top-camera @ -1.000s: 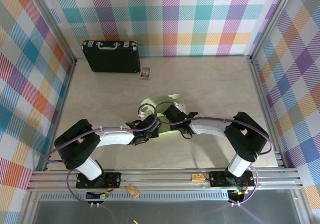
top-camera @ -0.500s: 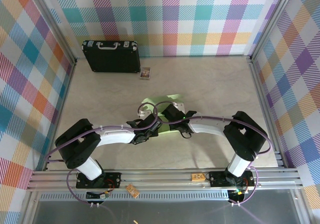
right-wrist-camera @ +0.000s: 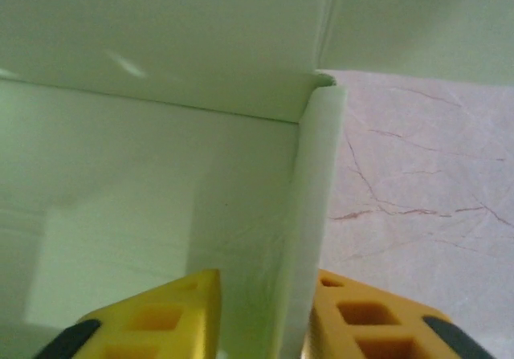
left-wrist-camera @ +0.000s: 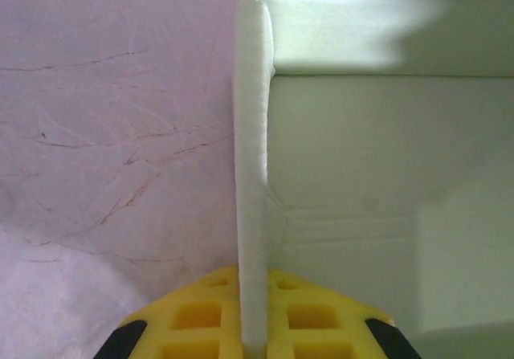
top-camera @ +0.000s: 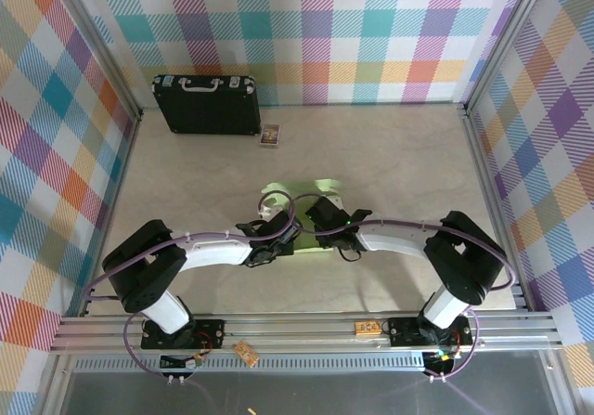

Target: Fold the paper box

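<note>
The paper box [top-camera: 302, 195] is pale green card, partly folded, in the middle of the table with both grippers at its near side. In the left wrist view my left gripper [left-wrist-camera: 253, 335] is shut on an upright side wall of the paper box [left-wrist-camera: 345, 174], the yellow fingers [left-wrist-camera: 193, 315] pressed to both faces. My left gripper [top-camera: 278, 236] holds the box's near left corner. My right gripper [right-wrist-camera: 265, 319] straddles the opposite wall of the paper box [right-wrist-camera: 161, 174]; its jaws stand wider than the wall, open. My right gripper [top-camera: 325, 218] is at the near right corner.
A black briefcase [top-camera: 206, 105] with a silver handle stands against the back wall at the left. A tiny picture card [top-camera: 270, 136] lies beside it. Plaid walls close three sides. Small items [top-camera: 246, 352] sit on the front rail.
My right arm has drawn back slightly toward the near right and its jaws have parted from the wall. The box's raised far flap now sits lower. The left arm has barely moved.
</note>
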`<state>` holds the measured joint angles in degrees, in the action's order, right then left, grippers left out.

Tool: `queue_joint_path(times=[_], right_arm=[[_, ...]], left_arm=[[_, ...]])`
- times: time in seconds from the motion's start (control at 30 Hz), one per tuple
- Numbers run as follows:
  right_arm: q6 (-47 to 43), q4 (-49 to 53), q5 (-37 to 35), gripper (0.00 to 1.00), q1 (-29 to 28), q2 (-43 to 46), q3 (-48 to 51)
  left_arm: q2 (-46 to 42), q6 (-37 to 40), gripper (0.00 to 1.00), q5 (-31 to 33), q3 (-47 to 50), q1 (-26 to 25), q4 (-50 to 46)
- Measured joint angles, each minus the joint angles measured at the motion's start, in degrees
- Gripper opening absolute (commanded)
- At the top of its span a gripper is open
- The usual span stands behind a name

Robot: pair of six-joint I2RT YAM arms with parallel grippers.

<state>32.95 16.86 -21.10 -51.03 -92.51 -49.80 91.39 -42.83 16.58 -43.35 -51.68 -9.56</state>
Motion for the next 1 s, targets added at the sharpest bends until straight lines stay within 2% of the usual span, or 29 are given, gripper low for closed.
queue_joint_path(times=[0.1,0.23,0.37,0.53,0.63,0.7,0.73,0.8,0.93,1.0], right_arm=[[-0.5,0.4,0.9,0.5,0.0,2.0,0.1],[-0.9,0.3,1.9,0.54,1.0,5.4,1.0],[-0.9,0.4,2.7,0.47,3.0,6.8,1.4],[-1.0,1.2,1.3,0.29,4.3,5.4,1.3],[-0.8,1.1,1.0,0.24,4.5,3.1,1.2],[-0.9,0.6,1.1,0.14,4.5,1.7,0.9],[-0.6,0.4,1.0,0.11,4.5,1.4,0.8],[-0.1,-0.5,0.6,0.04,4.5,1.3,0.7],[0.0,-0.9,0.6,0.02,4.7,1.2,0.6],[-0.2,-0.8,0.6,0.01,4.7,1.1,0.6]], left_arm=[[0.0,0.5,0.02,-0.7,-0.5,0.0,-1.0],[0.0,0.9,0.02,-1.1,-0.9,-0.2,-1.2],[0.0,1.2,0.03,-1.5,-1.2,-0.4,-2.0],[0.0,1.6,0.04,-1.6,-1.3,-0.4,-2.6],[0.0,1.8,0.09,-1.5,-1.3,-0.4,-2.5],[0.0,1.8,0.11,-1.6,-1.3,-0.4,-2.4],[0.0,1.8,0.13,-1.6,-1.3,-0.4,-2.4],[0.0,1.9,0.25,-2.1,-1.3,-0.4,-2.6],[-0.3,1.9,0.51,-2.7,-1.3,-0.5,-2.1],[-1.4,2.0,0.59,-2.6,-0.9,-0.5,-2.1]])
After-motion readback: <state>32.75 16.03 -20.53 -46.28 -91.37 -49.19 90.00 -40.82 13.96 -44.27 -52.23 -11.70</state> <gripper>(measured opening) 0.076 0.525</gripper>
